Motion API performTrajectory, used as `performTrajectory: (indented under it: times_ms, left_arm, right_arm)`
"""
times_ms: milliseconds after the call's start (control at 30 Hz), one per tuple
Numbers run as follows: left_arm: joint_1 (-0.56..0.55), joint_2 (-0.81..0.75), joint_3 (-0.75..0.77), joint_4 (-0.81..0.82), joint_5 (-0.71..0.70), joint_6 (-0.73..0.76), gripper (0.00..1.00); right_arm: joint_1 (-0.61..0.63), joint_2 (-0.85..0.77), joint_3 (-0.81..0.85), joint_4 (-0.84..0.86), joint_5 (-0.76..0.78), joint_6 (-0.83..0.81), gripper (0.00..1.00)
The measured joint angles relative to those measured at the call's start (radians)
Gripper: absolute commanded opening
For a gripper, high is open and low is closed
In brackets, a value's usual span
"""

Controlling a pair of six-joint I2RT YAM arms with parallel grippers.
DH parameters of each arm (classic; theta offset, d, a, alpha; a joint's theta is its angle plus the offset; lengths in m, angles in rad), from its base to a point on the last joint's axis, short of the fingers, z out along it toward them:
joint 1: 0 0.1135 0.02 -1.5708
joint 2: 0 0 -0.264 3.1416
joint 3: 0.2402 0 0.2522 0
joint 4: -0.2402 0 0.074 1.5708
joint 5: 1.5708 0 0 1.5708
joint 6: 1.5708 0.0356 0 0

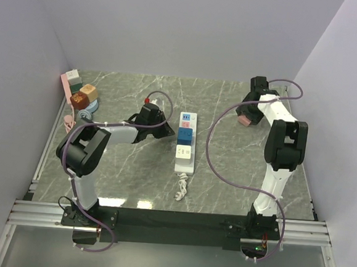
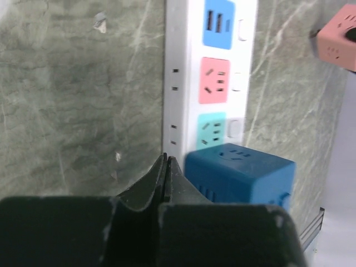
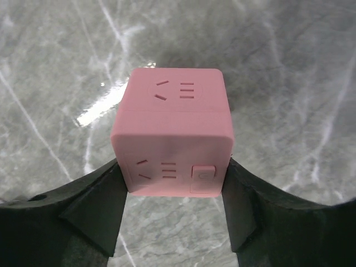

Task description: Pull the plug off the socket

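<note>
The white power strip [image 1: 186, 148] lies lengthwise in the middle of the table, with its bundled cord [image 1: 181, 188] at the near end. A blue cube plug [image 1: 185, 136] sits plugged into it and also shows in the left wrist view [image 2: 239, 173]. My left gripper [image 1: 166, 131] is shut and empty, its fingertips [image 2: 166, 160] at the strip's left edge [image 2: 174, 83], just beside the blue cube. My right gripper [image 1: 246, 117] at the far right is opening around a pink cube plug [image 3: 172, 130], low over the table and well away from the strip.
Several coloured toy blocks [image 1: 81, 92] and a pink item [image 1: 68, 122] stand at the back left by the wall. Grey walls close in the left, back and right. The right arm's purple cable loops over the table right of the strip.
</note>
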Motion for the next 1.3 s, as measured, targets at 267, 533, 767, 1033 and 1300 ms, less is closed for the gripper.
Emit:
performTrajectory:
  times_ms: [267,533,767,1033,1300]
  left_arm:
    - [0.008,-0.059,-0.008,-0.002,-0.002,0.019,0.59]
    - [0.067,-0.129,-0.058,-0.028,-0.020,0.014,0.90]
    - [0.129,-0.201,-0.097,-0.053,-0.026,0.011,0.99]
    - [0.171,-0.293,-0.167,-0.051,-0.026,0.008,0.99]
    - [0.205,-0.339,-0.225,-0.043,-0.026,0.003,0.99]
  right_arm:
    - [0.003,-0.138,0.000,-0.079,0.043,-0.027,0.95]
    - [0.142,-0.401,-0.045,-0.084,0.003,-0.128,0.97]
    - [0.481,-0.418,-0.135,-0.039,-0.143,-0.157,0.98]
    - [0.598,-0.300,-0.132,-0.039,-0.121,-0.097,0.99]
    - [0.673,-0.135,-0.079,-0.062,-0.041,-0.013,1.00]
